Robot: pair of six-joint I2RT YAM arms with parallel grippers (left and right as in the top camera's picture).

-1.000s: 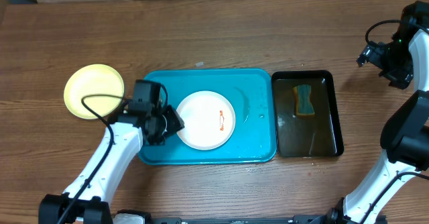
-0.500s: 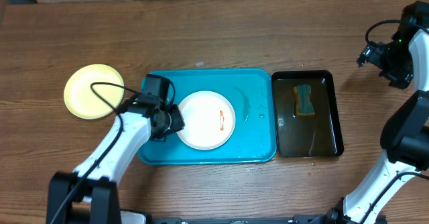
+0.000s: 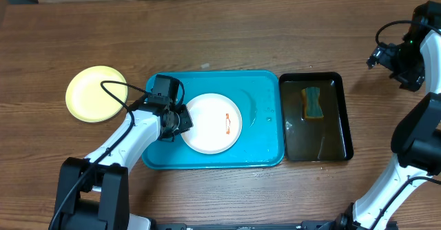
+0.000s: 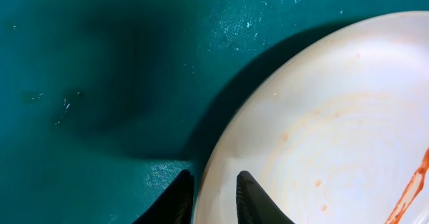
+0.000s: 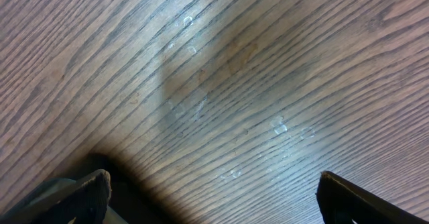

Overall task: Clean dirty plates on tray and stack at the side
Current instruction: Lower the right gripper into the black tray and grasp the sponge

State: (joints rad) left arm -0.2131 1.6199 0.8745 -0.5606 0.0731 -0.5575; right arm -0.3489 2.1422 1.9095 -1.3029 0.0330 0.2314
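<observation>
1. White plate (image 3: pixel 213 123) lies flat in the turquoise tray (image 3: pixel 262 85), left of centre; orange-red smear (image 3: pixel 227 123) on its right half
2. Left gripper (image 4: pixel 213 175): jaws narrow, one finger either side of the plate's left rim; whether they already clamp it, cannot tell
3. Right gripper (image 5: pixel 211 184): jaws spread wide over the wooden table (image 5: pixel 234 63), far right
4. Yellow plate (image 3: pixel 96 93) on the table, left of the tray, apart from it

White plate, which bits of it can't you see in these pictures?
- Overhead: the left arm hides the left rim of the white plate.
- Left wrist: the right and bottom edges cut off most of the plate and its orange smear.
- Left wrist: the jaws straddle the rim; whether they pinch it is unclear.
</observation>
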